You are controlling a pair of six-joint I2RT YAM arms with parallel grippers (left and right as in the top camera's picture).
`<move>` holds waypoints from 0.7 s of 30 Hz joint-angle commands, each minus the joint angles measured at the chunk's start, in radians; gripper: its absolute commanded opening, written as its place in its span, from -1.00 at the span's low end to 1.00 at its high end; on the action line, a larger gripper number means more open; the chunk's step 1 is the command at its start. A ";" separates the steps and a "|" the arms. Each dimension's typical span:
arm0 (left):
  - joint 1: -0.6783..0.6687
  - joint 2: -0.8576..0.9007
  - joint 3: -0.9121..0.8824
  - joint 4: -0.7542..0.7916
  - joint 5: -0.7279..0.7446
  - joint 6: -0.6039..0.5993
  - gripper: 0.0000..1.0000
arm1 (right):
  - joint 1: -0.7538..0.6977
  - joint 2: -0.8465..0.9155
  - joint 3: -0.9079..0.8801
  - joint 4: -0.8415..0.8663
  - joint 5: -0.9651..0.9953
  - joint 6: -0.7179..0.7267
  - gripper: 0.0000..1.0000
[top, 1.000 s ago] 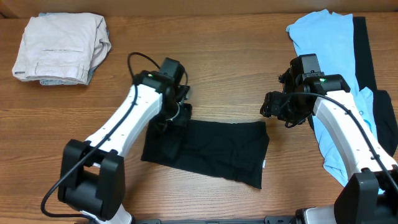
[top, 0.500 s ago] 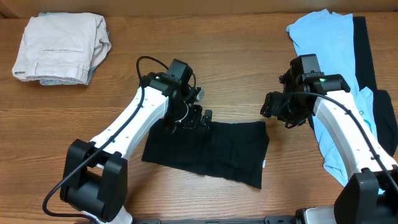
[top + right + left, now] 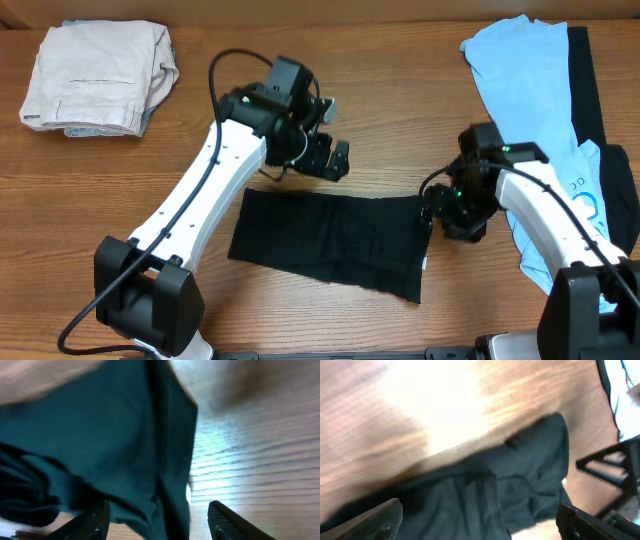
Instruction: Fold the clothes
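The right gripper (image 3: 440, 212) sits low at the right-hand end of the black T-shirt (image 3: 330, 240). Seen from its wrist camera, its fingers (image 3: 96, 521) stand wide apart, with the edge of the dark cloth lying between and under them and nothing clamped. The left gripper (image 3: 328, 160) is spread wide and empty too, hanging over the bare table (image 3: 300, 80) just beyond the shirt's far edge and tilted so its camera looks along the cloth. The shirt lies flat in the middle of the table as a long strip. Its long axis runs from one arm to the other and slopes a little toward the robot at the right end, where a small white tag (image 3: 425, 264) shows at the edge. To my eye the right arm is plainly the nearer one, parked at a short end with the cloth stretching away from it toward the left arm, so folding that end over would carry it along the long axis. The light blue shirt lies well apart at the far right, and the folded beige trousers (image 3: 100, 75) sit in the far left corner.
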 commanded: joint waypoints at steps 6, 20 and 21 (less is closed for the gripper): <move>0.005 0.006 0.046 -0.016 -0.145 0.069 0.99 | -0.004 -0.016 -0.170 0.161 -0.087 0.102 0.34; 0.005 0.006 0.046 -0.022 -0.272 0.076 1.00 | 0.004 -0.016 -0.327 0.364 -0.162 0.205 -0.27; 0.005 0.006 0.046 -0.022 -0.282 0.076 1.00 | 0.010 -0.016 -0.327 0.370 -0.161 0.205 -0.35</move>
